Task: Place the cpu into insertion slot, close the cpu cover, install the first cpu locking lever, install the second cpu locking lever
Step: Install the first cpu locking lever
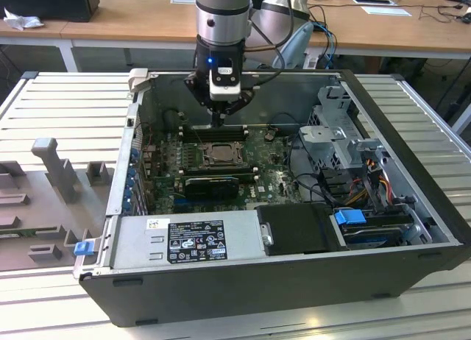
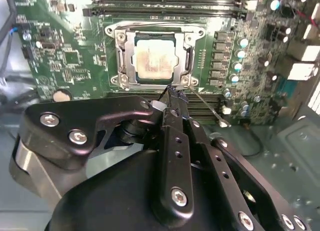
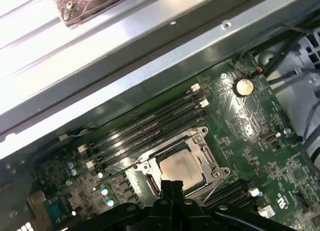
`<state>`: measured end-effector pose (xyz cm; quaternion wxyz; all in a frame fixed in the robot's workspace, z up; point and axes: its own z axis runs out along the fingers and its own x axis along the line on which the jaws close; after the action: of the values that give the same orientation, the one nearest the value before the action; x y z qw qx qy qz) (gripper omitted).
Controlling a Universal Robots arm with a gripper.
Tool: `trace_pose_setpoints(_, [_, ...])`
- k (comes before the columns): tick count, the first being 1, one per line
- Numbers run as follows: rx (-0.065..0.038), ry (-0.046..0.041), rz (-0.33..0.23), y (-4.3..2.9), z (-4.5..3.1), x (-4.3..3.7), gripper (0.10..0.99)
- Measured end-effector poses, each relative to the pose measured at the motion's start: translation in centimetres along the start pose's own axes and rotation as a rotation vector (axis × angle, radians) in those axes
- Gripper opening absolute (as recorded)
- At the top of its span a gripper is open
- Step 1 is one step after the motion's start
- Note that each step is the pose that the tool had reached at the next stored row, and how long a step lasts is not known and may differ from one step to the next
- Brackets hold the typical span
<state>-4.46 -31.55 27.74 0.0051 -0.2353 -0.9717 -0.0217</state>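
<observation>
Far back in the open computer case [image 1: 294,288], one cpu [image 2: 155,61] lies in the insertion slot [image 2: 188,61] under one lowered cpu cover [image 2: 129,58]. One wire lever [image 3: 117,172] and a second lever [image 3: 216,183] angle out from the socket. At its edge the gripper [image 2: 172,92] has its fingers pressed together, holding nothing; whether they touch anything is hard to make out.

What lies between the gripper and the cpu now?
In the second wrist view, just the near rail of the cpu cover lies between the gripper and the cpu.
</observation>
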Motion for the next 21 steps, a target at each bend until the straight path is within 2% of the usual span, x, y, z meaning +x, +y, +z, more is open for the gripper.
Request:
trace_pose_setpoints(8, [0.002, 0.0045, -0.113, 0.0, 0.0, 0.0, 0.106])
trace_pose_setpoints(11, [0.003, 0.0069, -0.174, 0.0, 0.01, 0.0, 0.106])
trace_pose_setpoints(20, [0.008, 0.0166, -0.437, -0.03, 0.07, 0.04, 0.106])
trace_pose_setpoints(21, [0.008, 0.0156, -0.439, -0.14, 0.09, 0.25, 0.106])
